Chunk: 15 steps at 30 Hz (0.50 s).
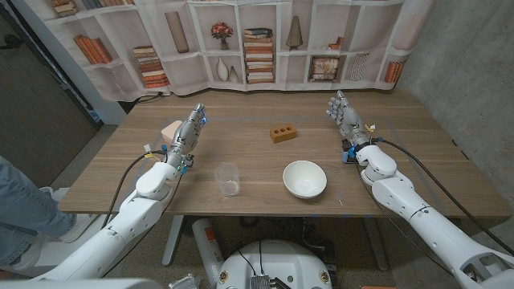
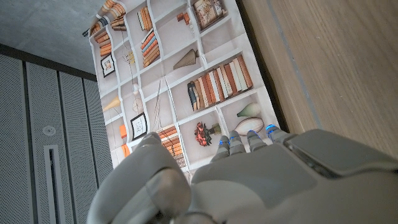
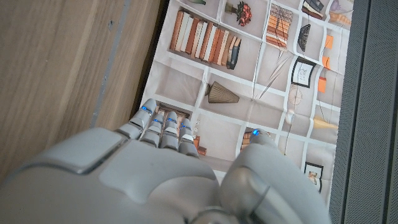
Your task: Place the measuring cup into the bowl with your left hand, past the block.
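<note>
Nearest on the wooden desk (image 1: 120,172), the clear plastic measuring cup (image 1: 228,178) stands upright just left of the white round bowl (image 1: 304,178). Farther back lies the small orange-brown block (image 1: 282,132). The left hand (image 1: 187,132) and right hand (image 1: 344,114) wait with fingers extended, holding nothing. The grasp hasn't begun, I judge: next, the left hand must come near and right to the cup.

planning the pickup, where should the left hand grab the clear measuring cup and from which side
Probably around its side wall, just under the rim. The measuring cup stands upright, open end up, no handle visible. Come from the robot's left, where the left hand waits; the bowl sits on its other side.
</note>
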Motion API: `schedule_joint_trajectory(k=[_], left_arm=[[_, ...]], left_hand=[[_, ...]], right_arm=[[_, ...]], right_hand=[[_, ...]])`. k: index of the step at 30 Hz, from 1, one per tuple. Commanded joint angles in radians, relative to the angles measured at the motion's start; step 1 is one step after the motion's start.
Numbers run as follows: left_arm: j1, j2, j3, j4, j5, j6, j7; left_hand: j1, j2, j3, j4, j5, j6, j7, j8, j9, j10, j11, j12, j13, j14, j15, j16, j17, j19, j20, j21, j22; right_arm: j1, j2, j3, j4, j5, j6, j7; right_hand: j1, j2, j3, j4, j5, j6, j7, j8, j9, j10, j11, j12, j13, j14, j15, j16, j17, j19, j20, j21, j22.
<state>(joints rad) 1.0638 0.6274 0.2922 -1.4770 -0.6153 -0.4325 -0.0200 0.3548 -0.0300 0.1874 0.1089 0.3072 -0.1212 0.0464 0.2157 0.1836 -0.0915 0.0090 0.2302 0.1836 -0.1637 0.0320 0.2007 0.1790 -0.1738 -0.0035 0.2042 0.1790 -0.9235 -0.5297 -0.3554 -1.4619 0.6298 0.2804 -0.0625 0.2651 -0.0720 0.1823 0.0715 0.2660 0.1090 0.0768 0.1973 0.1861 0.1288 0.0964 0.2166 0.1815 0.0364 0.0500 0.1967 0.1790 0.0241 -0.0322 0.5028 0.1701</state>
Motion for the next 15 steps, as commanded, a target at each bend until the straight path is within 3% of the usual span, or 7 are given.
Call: schedule_joint_trajectory(k=[1,15], left_arm=[[0.037,0.015,-0.015,-0.022,0.000,-0.012,0.010],[0.083,0.036,-0.037,-0.048,0.026,-0.035,0.035]], left_hand=[[0.012,-0.001,0.005,-0.006,0.005,0.007,-0.003,0.004,0.002,0.002,0.002,0.002,0.004,0.006,0.003,0.000,0.002,-0.039,0.008,0.005,0.004],[0.018,0.003,0.005,-0.009,0.004,0.011,-0.001,0.002,0.003,0.005,0.004,-0.001,0.004,0.010,0.004,-0.001,0.002,-0.029,0.015,0.009,0.004]], right_arm=[[0.006,0.003,-0.004,0.004,-0.004,-0.009,-0.006],[0.014,0.008,-0.007,0.009,-0.009,-0.009,-0.010]], right_hand=[[0.007,0.003,-0.003,-0.001,-0.001,0.013,-0.001,0.000,0.003,0.009,0.000,0.003,0.002,0.006,0.004,0.002,0.004,0.004,-0.006,-0.003,0.002],[0.006,0.005,-0.004,-0.002,-0.002,0.013,-0.001,-0.001,0.002,0.009,-0.001,0.002,0.002,0.005,0.005,0.000,0.004,0.005,-0.005,-0.010,0.002]])
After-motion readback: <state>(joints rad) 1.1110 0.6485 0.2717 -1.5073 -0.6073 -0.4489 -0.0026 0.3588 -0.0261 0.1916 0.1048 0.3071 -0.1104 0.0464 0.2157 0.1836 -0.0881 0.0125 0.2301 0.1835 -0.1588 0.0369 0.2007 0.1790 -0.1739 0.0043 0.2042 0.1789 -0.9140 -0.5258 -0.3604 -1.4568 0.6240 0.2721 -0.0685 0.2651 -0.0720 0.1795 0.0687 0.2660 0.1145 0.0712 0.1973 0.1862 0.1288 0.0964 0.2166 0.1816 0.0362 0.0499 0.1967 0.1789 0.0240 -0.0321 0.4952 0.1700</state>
